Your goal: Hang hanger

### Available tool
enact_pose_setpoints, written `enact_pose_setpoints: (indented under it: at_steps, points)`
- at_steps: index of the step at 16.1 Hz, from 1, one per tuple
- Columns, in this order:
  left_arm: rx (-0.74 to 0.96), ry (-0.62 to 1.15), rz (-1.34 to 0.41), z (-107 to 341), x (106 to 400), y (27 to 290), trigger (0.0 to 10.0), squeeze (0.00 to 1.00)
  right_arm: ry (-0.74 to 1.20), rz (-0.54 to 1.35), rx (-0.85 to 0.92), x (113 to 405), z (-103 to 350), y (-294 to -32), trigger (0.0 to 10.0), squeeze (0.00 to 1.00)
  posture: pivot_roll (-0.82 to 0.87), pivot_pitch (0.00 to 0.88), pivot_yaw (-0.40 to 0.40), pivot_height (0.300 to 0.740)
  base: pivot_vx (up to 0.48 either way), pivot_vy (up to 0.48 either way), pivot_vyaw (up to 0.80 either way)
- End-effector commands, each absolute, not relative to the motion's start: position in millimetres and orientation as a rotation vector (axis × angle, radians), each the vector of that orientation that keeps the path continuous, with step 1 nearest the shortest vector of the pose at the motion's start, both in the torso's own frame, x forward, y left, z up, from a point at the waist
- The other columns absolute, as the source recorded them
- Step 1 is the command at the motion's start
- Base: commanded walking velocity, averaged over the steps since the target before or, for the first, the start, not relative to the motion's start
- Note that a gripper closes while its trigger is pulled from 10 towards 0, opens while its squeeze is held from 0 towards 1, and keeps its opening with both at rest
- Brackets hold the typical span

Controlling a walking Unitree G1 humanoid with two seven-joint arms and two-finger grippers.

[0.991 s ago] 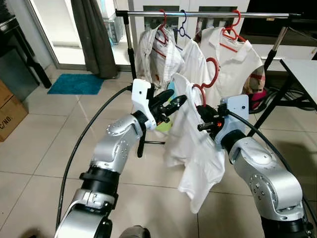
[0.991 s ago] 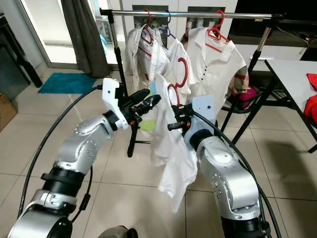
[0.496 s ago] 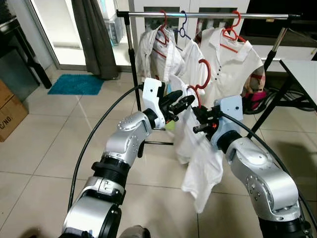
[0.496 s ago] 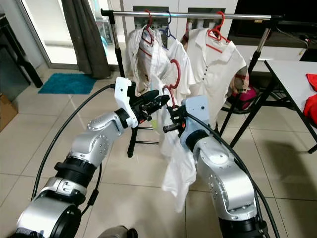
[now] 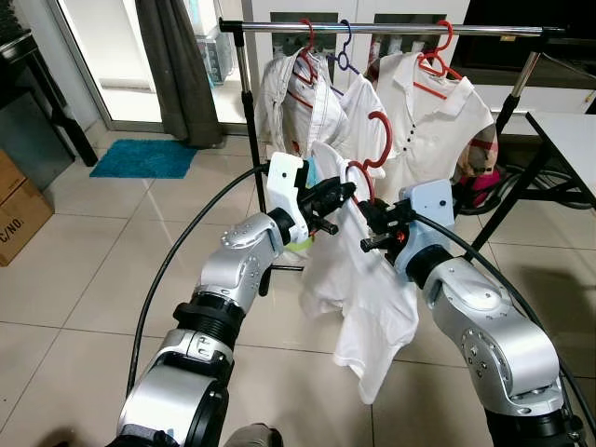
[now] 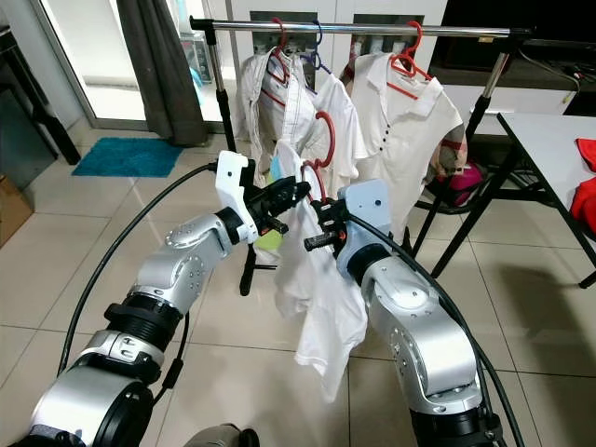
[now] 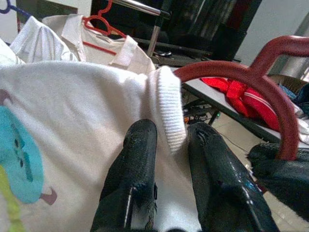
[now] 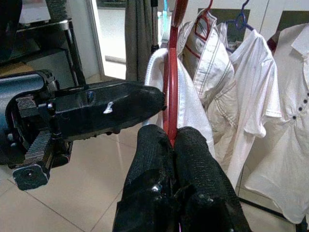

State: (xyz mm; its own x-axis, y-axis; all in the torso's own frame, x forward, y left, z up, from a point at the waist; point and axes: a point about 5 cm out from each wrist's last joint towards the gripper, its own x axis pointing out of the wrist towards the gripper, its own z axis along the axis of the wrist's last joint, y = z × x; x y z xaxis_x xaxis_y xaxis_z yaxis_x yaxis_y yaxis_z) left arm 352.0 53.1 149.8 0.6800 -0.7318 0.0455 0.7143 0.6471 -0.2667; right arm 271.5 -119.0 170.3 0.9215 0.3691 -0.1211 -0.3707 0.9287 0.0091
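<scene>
A red hanger carries a white shirt that hangs down between my two arms. My right gripper is shut on one of the hanger's red arms, below the neck. My left gripper sits at the shirt's near shoulder, and its two fingers pinch the ribbed white collar. The hook points up toward the metal rail but stays below and in front of it. The hanger's other arm goes into the collar.
Three white garments hang on the rail from red and blue hangers. A white table stands at the right and the rack's slanted leg beside it. A cardboard box, a blue mat and a curtain are on the left.
The shirt still hangs about as low from the hanger as before. Both grippers have stayed close together.
</scene>
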Motion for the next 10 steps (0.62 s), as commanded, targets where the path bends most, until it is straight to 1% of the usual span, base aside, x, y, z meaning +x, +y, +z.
enact_pose_setpoints:
  at_steps: [1,7,10]
  points:
    - [-0.254,0.05,-0.825,156.0,356.1,54.2,0.0,0.0,0.031,0.4,-0.025,272.0,188.6,-114.4,10.0,0.0,0.01,0.0,0.076,0.74,0.0,0.0,0.0]
    - [-0.224,0.07,-0.85,149.9,355.8,54.4,0.0,0.0,0.02,0.404,-0.031,272.0,190.7,-113.9,10.0,0.0,0.0,0.0,0.077,0.74,0.0,0.0,0.0]
    - [-0.216,0.078,-0.827,146.7,356.4,56.7,0.0,0.0,0.022,0.405,-0.032,270.2,190.2,-113.8,10.0,0.0,0.0,0.0,0.076,0.74,0.0,0.0,0.0]
